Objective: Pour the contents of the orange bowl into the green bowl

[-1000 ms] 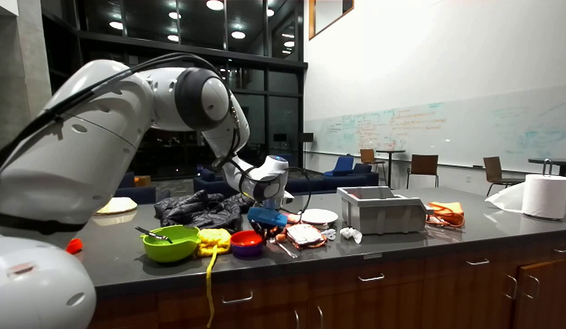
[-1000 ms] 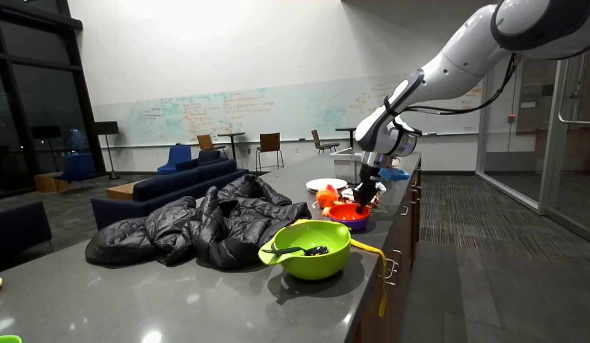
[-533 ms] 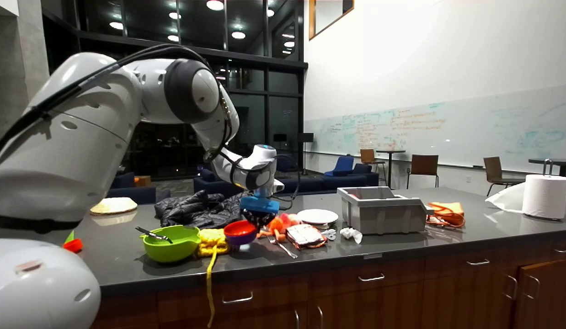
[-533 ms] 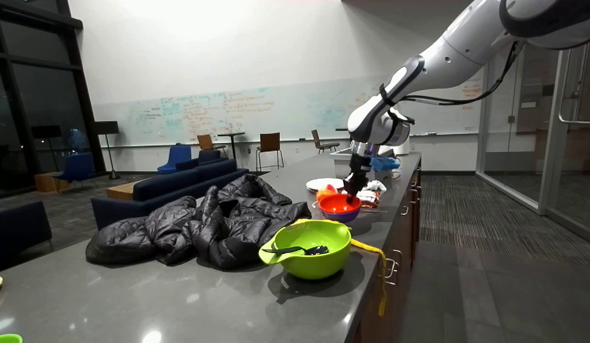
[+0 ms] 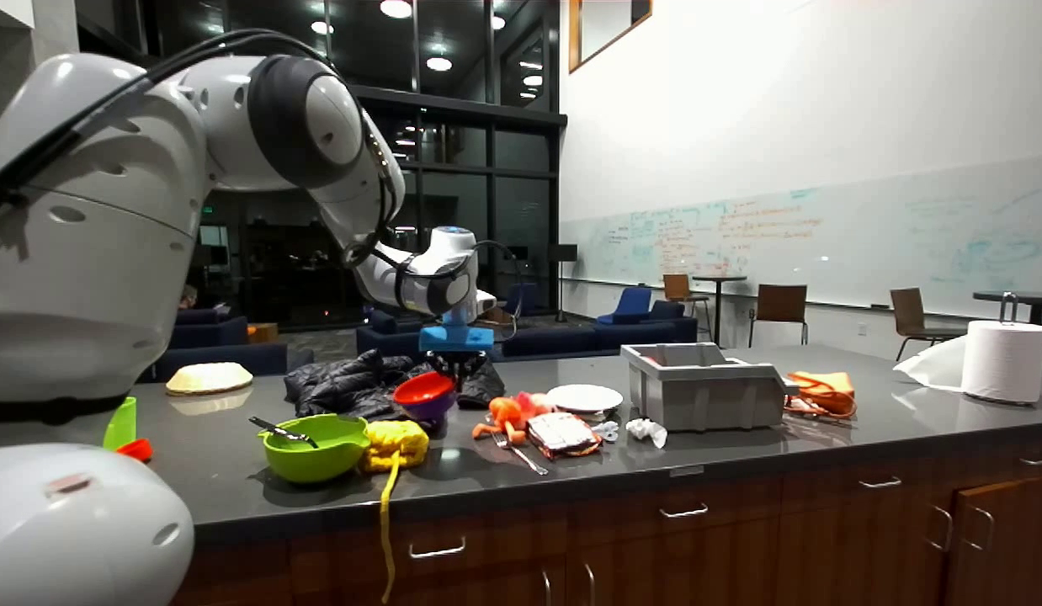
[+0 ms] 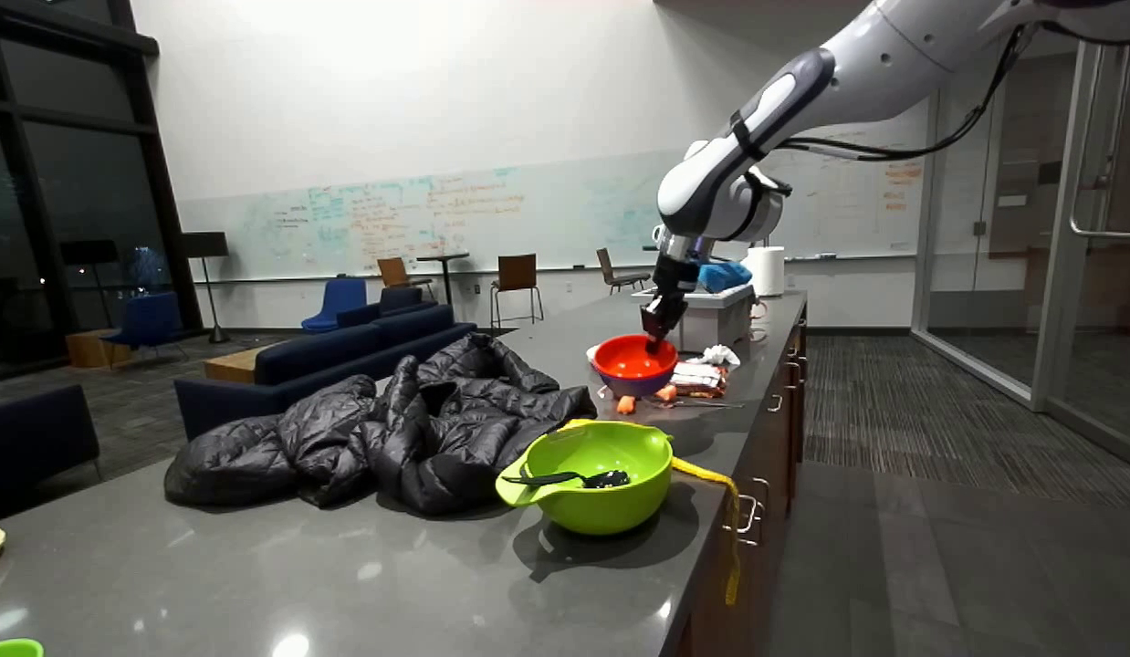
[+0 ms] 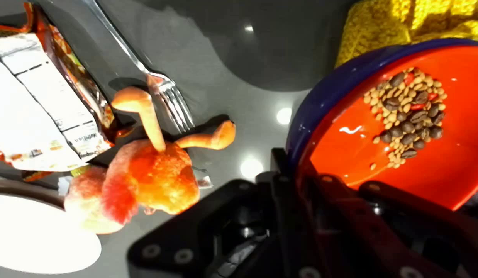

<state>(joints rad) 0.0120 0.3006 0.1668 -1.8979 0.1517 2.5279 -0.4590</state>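
The orange bowl (image 5: 424, 389) has a red-orange inside and a purple-blue outside. I cannot tell if that is a second, nested bowl. It is off the counter and slightly tilted in both exterior views (image 6: 624, 367). In the wrist view the bowl (image 7: 343, 144) holds a pile of tan and dark brown beans with a few red bits (image 7: 411, 112). My gripper (image 7: 295, 170) is shut on its rim, one finger inside and one outside. The green bowl (image 5: 315, 463) stands upright on the counter with a dark spoon (image 6: 574, 479) in it; the held bowl is beyond the green bowl (image 6: 611, 511) and higher.
A yellow knitted cloth (image 5: 395, 444) lies beside the green bowl. A black jacket (image 6: 382, 429) lies behind. An orange plush toy (image 7: 158, 173), fork (image 7: 146, 69), snack packet (image 7: 46, 104), white plate (image 5: 584, 398) and grey bin (image 5: 706, 391) are on the counter.
The orange bowl has risen off the counter in my gripper and tilted somewhat. It has moved up and left in both exterior views. The green bowl has not moved.
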